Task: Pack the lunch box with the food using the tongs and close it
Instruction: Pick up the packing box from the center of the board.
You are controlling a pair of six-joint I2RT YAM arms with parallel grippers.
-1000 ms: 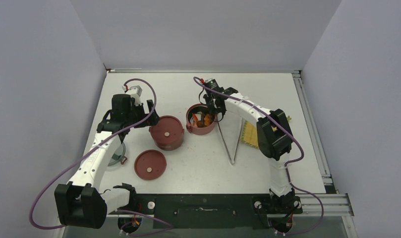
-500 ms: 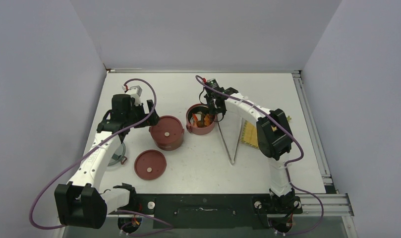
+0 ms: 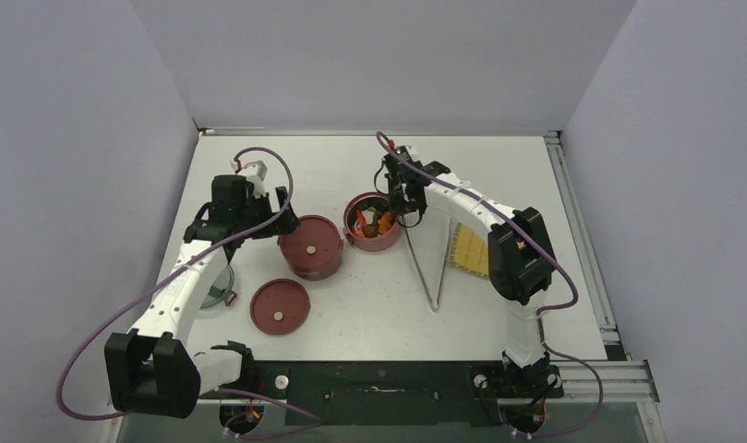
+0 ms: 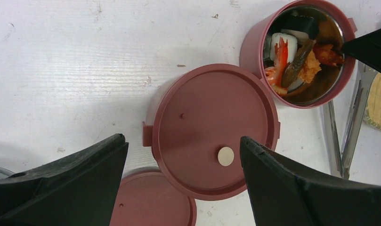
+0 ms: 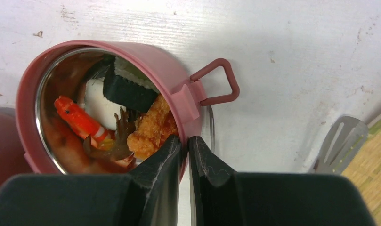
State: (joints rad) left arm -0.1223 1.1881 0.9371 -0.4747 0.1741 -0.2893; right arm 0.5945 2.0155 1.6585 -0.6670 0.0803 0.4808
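— Dark-red lunch box: report the position of both bowls.
— I see the open bowl (image 3: pixel 374 244) near the middle of the counter (image 3: pixel 499 175), loaded with food (image 5: pixel 148 129). The lidded bowl (image 3: pixel 309 246) stands just left of it. A loose lid (image 3: pixel 280 306) lies flat nearer the arm bases.
— Right fingers?
— The right fingers (image 5: pixel 155 169) are pinched together at the open bowl's right-hand rim, beside its loop latch (image 5: pixel 216 82). One sits inside the wall, one outside. The wall appears clamped between them, though the gap is too thin to be sure.
— Left fingers?
— The left fingers (image 4: pixel 66 188) are spread wide above the lidded bowl, holding nothing.
— Tongs?
— The tongs (image 4: pixel 333 141) lie on the counter right of the open bowl, one tip just beside a yellow mat (image 3: pixel 471 249).
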